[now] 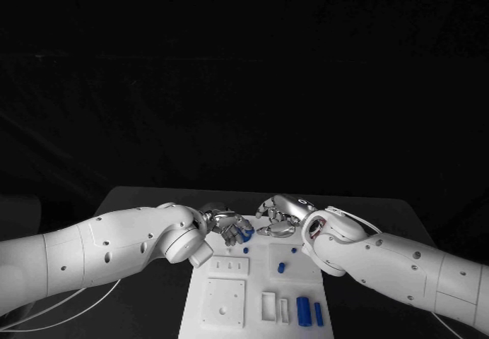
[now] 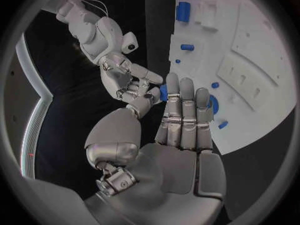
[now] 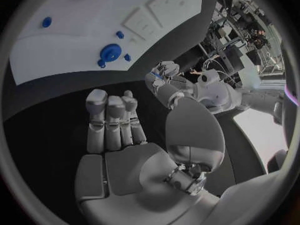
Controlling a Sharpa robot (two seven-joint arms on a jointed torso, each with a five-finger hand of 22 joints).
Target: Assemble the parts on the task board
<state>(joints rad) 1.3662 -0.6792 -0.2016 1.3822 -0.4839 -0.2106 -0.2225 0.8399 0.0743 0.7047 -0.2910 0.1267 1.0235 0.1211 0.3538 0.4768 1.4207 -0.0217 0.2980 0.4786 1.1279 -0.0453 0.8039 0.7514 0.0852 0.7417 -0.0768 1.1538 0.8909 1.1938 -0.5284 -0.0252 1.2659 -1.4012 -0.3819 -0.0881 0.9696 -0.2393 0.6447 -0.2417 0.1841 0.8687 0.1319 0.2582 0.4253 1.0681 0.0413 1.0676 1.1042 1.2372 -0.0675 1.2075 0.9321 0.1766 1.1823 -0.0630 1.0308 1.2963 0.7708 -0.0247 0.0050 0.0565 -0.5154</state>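
Note:
The white task board lies in the middle of the black table. On it are several blue parts, among them a peg and two longer pieces near the front. My left hand hovers over the board's far end and pinches a small blue part between thumb and a finger; the same part glints in the right wrist view. My right hand hangs just beyond the far edge, close to the left hand, its fingers bent and holding nothing. A round blue part sits on the board near that edge.
The board has raised white blocks and recessed plates on its left half and slots near the front. Black tabletop lies on both sides of the board. Both white forearms flank the board.

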